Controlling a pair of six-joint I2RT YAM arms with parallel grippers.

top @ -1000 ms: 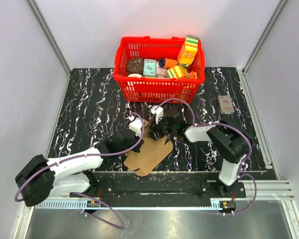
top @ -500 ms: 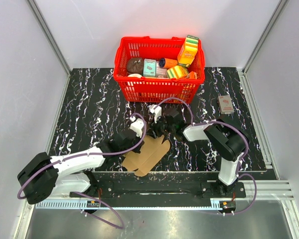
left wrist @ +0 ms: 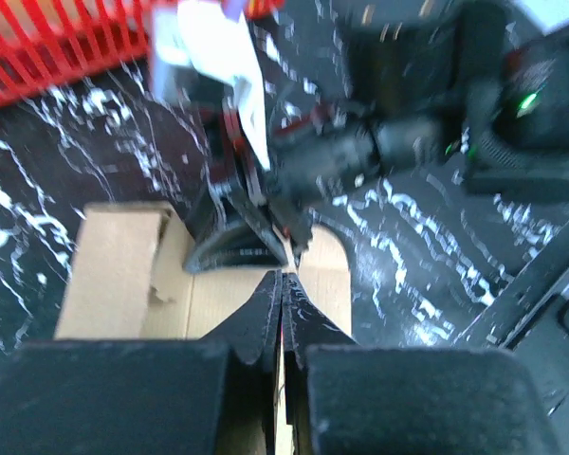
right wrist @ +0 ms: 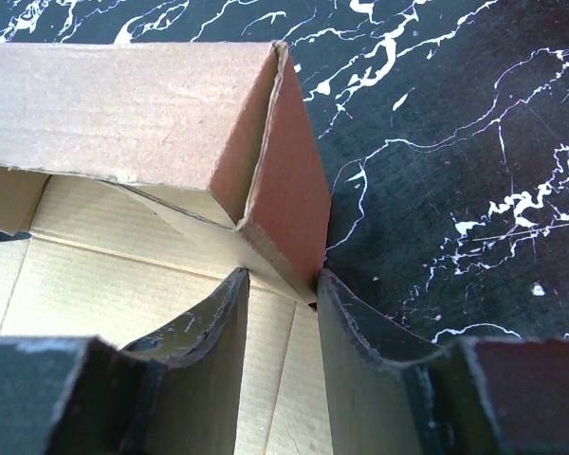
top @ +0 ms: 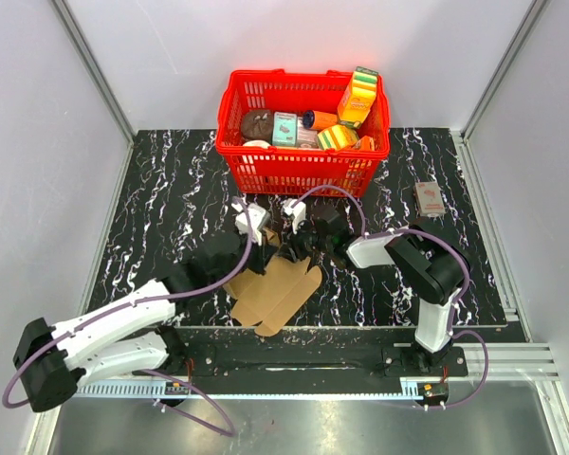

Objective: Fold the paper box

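Observation:
The paper box is a brown die-cut cardboard sheet lying near the table's front edge, partly over it. One side wall stands raised, with an end flap folded in. My right gripper is open at that corner. Its fingers straddle the flap's lower edge, which lies close to the right finger. From above, the right gripper sits at the sheet's far end. My left gripper is shut, tips pressed together over the cardboard, right in front of the right gripper. Seen from above, the left gripper is beside it.
A red basket full of groceries stands just behind both grippers. A small reddish packet lies at the right rear. The two wrists are close together, cables looping above them. The table's front edge runs under the sheet.
My left arm has reached farther forward and left, toward the basket. The right gripper's fingers have drawn closer together around the flap corner. The sheet has shifted slightly left.

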